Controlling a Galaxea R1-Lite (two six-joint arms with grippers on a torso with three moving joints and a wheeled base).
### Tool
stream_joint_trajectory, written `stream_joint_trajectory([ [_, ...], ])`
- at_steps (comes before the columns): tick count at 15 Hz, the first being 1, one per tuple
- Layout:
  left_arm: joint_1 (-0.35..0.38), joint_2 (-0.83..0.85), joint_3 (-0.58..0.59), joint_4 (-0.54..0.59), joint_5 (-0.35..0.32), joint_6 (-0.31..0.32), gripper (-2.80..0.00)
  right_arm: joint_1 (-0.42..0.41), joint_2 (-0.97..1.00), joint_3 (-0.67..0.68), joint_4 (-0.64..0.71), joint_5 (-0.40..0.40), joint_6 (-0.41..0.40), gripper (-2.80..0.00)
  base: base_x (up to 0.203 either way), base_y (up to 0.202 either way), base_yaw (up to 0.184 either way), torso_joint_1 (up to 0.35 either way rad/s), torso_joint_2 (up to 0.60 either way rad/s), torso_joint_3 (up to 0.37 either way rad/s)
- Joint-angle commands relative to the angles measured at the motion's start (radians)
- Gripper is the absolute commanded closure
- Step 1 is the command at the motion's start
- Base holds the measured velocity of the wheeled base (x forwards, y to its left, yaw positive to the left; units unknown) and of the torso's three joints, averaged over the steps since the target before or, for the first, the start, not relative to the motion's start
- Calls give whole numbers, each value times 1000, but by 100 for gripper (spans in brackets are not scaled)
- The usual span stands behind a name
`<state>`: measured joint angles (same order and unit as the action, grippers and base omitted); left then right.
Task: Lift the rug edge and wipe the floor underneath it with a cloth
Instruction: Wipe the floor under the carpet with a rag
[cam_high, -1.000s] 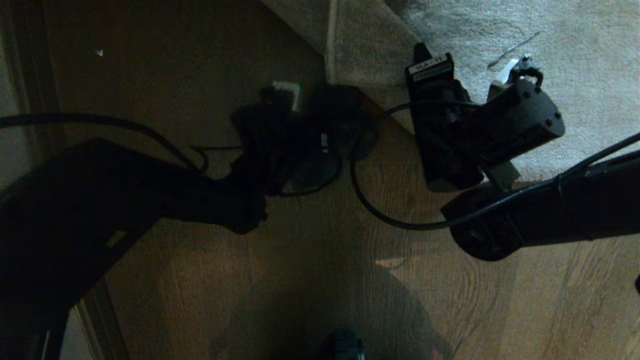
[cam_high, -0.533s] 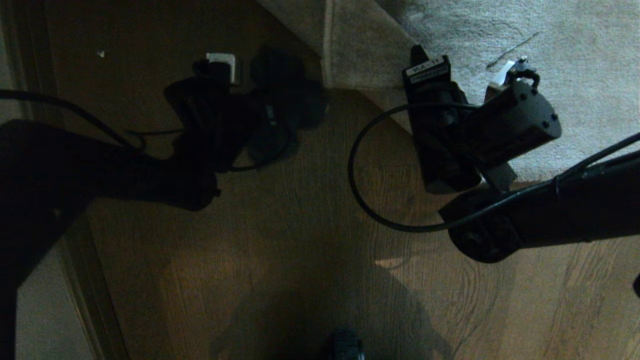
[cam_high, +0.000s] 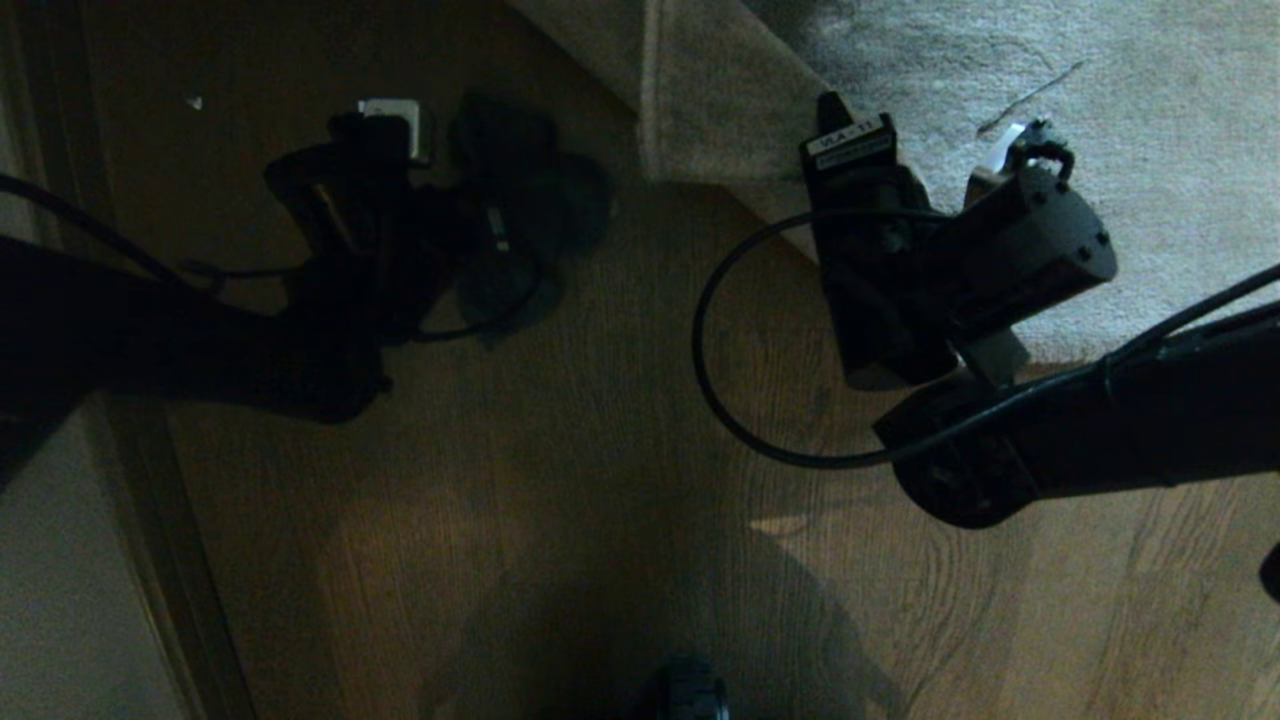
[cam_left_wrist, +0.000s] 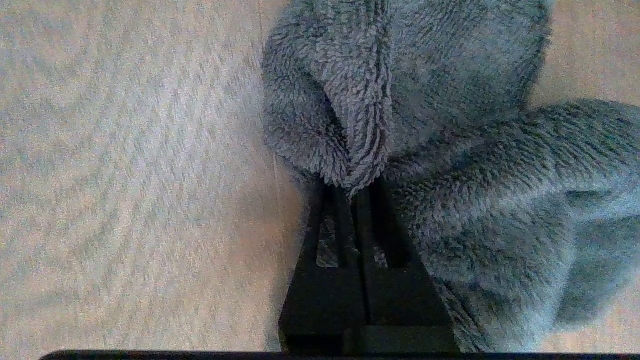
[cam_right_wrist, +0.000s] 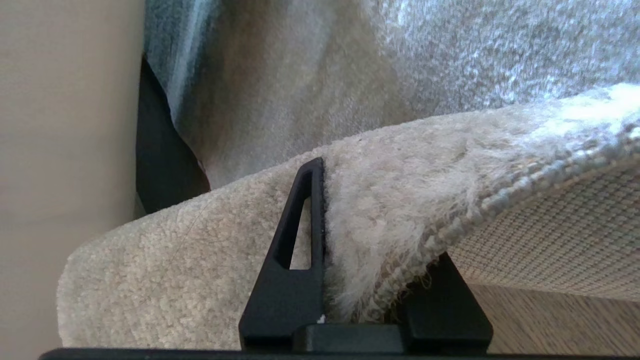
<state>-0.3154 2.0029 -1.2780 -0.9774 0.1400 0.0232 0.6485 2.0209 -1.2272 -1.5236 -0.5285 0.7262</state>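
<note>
Brown wood floor (cam_high: 600, 480) fills most of the head view, and the grey rug (cam_high: 1150, 130) lies at the far right with its corner turned up. The right gripper (cam_right_wrist: 370, 235) is clamped on the rug edge, one finger on the pile and the other under the woven backing, so this corner hangs above the boards.

Since a second ago the left gripper (cam_high: 470, 225) has slid to the left across the floor, away from the lifted corner, and it drags the cloth (cam_left_wrist: 425, 150) with it. I judge this as one wiping stroke over the boards beside the rug.

Its fingers are closed tight on a fold of the cloth. The cloth spreads on the floor beyond the fingertips in a bunch; its long axis runs roughly across the direction in which the fingers point.
</note>
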Motion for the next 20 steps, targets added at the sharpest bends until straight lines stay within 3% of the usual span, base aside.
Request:
stream_joint_trajectory([
  [1,-39,-75,44,-22,-7,0,0,-1,4,2,-10,-4,4,0,0,0,0,0,0,0],
  [6,-169,-214,184,-24,1,0,0,0,6,23,-23,-4,5,0,0,0,0,0,0,0],
  [9,-212,-257,231,-26,1,1,0,2,4,26,-23,-2,7,0,0,0,0,0,0,0],
  [13,-274,-261,260,-22,-2,1,0,2,6,28,-21,-2,5,0,0,0,0,0,0,0],
  [20,-362,-193,495,-57,-11,31,0,1,6,30,-21,-4,4,0,0,0,0,0,0,0],
])
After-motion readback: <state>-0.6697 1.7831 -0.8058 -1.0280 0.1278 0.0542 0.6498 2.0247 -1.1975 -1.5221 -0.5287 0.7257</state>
